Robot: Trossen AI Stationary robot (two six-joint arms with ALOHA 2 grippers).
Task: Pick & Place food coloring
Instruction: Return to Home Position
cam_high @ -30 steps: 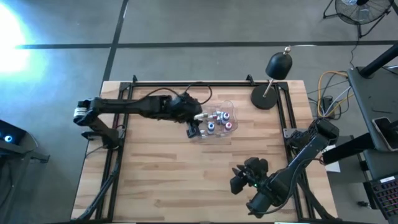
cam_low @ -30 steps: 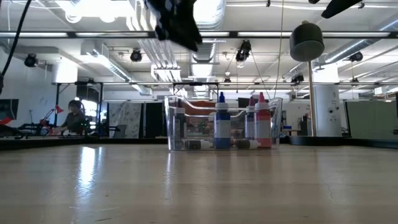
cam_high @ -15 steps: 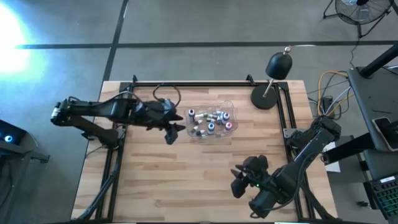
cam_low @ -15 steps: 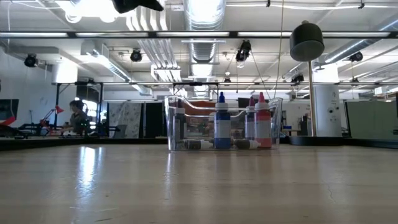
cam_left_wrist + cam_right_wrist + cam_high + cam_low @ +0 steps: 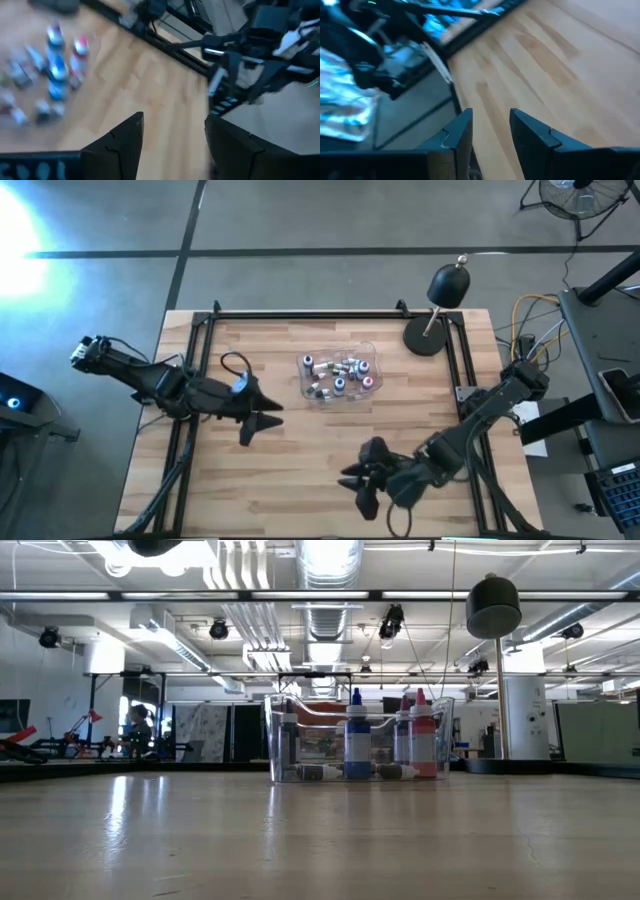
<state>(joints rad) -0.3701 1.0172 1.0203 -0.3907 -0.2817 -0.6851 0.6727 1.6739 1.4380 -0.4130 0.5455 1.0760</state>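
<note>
Food coloring bottles [image 5: 338, 376] in tub [image 5: 348, 350]; lamp [image 5: 424, 337] behind, to right.

Clear plastic tub [image 5: 320, 740], glossy wooden table [image 5: 300, 470]

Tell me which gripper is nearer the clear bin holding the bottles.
Left. The left gripper sits off the bin's left side; the right gripper is farther, by the table edge opposite the lamp.

The left end effector [image 5: 174, 125] hangs with fingers parted and empty above the bench [image 5: 150, 90]; blurred food coloring bottles [image 5: 57, 75] cluster beyond.
</note>
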